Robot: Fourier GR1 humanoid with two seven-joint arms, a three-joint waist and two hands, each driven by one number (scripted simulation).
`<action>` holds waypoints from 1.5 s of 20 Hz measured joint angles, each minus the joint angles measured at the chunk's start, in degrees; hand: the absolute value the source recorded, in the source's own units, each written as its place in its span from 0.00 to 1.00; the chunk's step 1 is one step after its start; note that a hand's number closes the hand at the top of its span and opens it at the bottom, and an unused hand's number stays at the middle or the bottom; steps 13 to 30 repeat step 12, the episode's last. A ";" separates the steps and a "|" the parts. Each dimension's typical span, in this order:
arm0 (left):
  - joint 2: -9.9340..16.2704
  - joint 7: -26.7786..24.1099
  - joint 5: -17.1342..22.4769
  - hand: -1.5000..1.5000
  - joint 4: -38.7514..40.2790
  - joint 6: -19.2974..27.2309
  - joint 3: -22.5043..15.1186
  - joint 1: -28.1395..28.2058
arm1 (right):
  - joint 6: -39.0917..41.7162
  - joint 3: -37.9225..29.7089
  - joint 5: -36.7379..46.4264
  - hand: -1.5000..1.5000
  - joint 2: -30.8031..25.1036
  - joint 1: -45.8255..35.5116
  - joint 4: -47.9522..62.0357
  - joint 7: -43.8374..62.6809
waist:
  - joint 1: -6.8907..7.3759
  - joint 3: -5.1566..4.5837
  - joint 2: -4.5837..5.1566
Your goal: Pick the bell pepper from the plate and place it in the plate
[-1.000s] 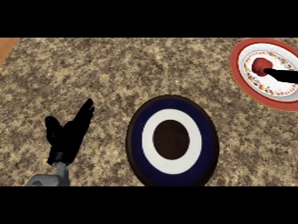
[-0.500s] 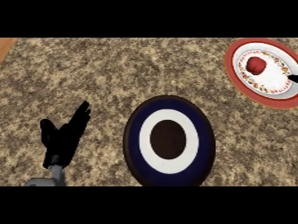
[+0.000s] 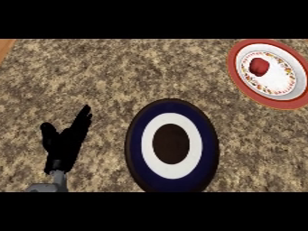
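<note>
Bell pepper (image 3: 259, 66): lying red and rounded on the white middle of the red-rimmed plate (image 3: 241, 80), far ahead and to the right of the left hand's fingers, with nothing touching it.
Red-rimmed plate: sitting near the far right corner of the tabletop (image 3: 83, 76).
Blue plate (image 3: 135, 149): lying nearer, just right of the left fingers, showing a white ring and a dark centre and carrying nothing.
Left hand (image 3: 64, 143): resting at the lower left, fingers pointing up, straight and spread apart, holding nothing.
Right hand: only a dark speck is showing at the right edge below the red-rimmed plate, so I cannot tell how it is set.
Stage: the pepper is lying on the red-rimmed plate, not on the blue one, so the carry is looking finished.
Doing it well: probably coming down over the pepper from above, closing fingers round its sides rather than the rim, lifting clear before crossing.
</note>
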 measured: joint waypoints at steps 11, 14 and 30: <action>-0.04 -0.35 -0.19 0.50 -0.65 -0.68 0.60 1.15 | 1.72 3.77 2.31 0.00 -0.86 7.42 -0.96 -6.22 | -0.74 -0.13 -0.45; -0.58 -0.36 -0.54 0.50 -0.13 -0.24 0.39 0.79 | 1.53 3.86 2.32 0.00 -0.87 7.71 -0.89 -6.69 | -0.75 -0.11 -0.45; -0.58 -0.36 -0.54 0.50 -0.13 -0.24 0.39 0.79 | 1.53 3.86 2.32 0.00 -0.87 7.71 -0.89 -6.69 | -0.75 -0.11 -0.45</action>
